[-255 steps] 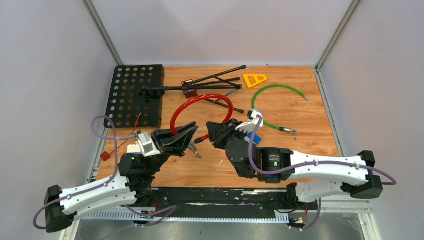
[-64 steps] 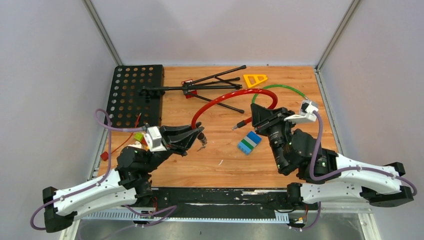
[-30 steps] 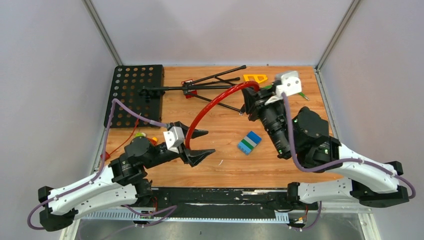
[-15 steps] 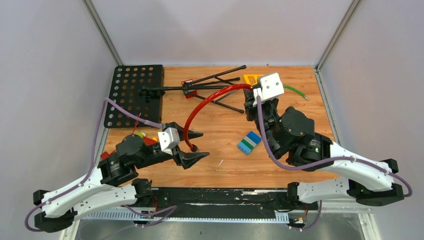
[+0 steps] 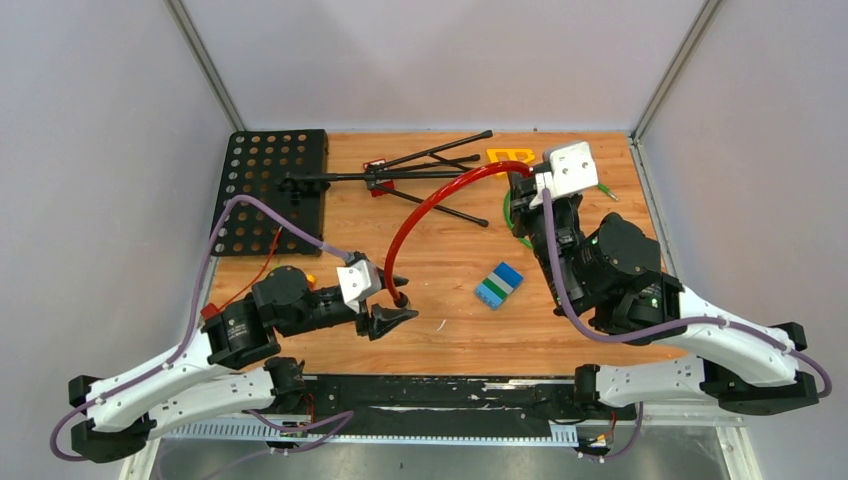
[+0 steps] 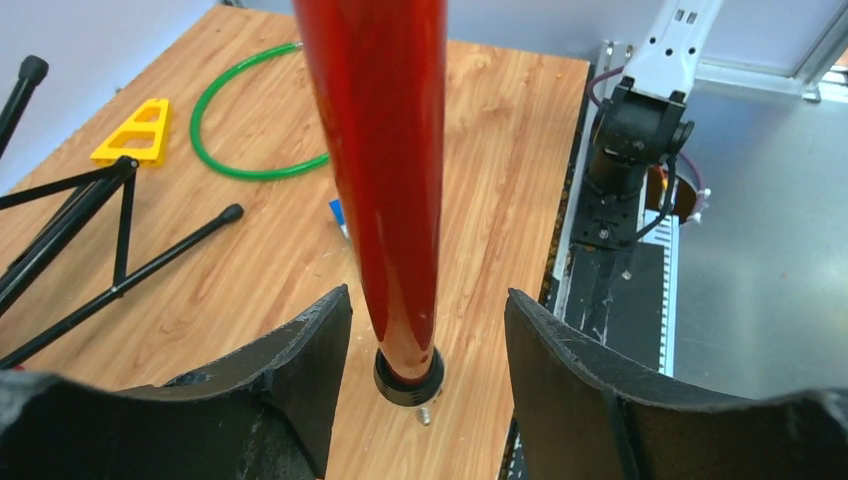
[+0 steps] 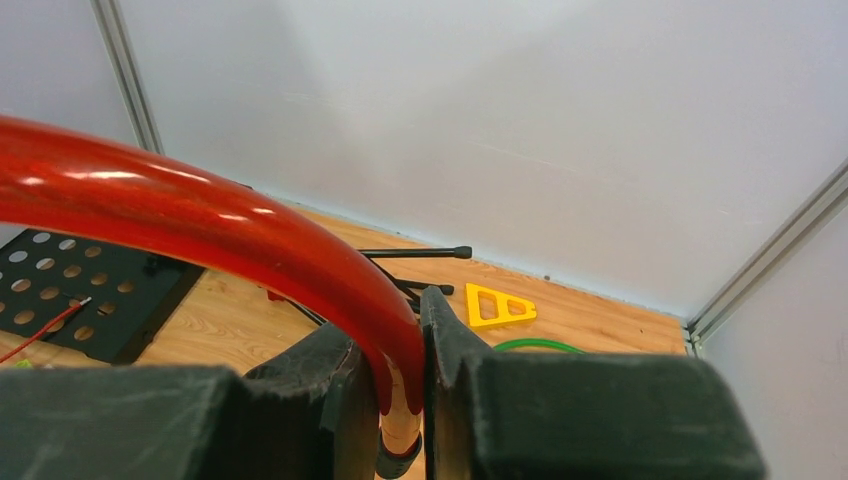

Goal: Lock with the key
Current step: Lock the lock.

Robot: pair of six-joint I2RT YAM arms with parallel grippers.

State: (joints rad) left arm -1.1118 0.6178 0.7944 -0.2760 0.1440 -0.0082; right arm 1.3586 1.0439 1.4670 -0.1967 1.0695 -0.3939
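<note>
1. My right claw [image 7: 385, 330] is clamped tight on one end of the red cable lock [image 5: 440, 190], held up above the far right part of the table [image 5: 450, 340].
2. From there the lock arches over the table and comes down towards the near edge, left of the middle.
3. My left claw [image 5: 405, 298] is held well above the table there with its jaws wide apart, one on each side of the lock's lower end. There is a clear gap on both sides, so it grips nothing.
4. That lower end has a black cap [image 6: 408, 375] with a small metal pin. It hangs clear of the wood.
5. A blue and green block [image 5: 499, 285] lies near the table's middle, between my two arms.
6. A green cable loop [image 6: 197, 115] lies by the far right corner, and a yellow triangle [image 5: 505, 155] is at the far edge.
7. A black tripod stand [image 5: 400, 175] lies folded along the far edge, next to a black perforated plate [image 5: 268, 190] in the far left corner.
</note>
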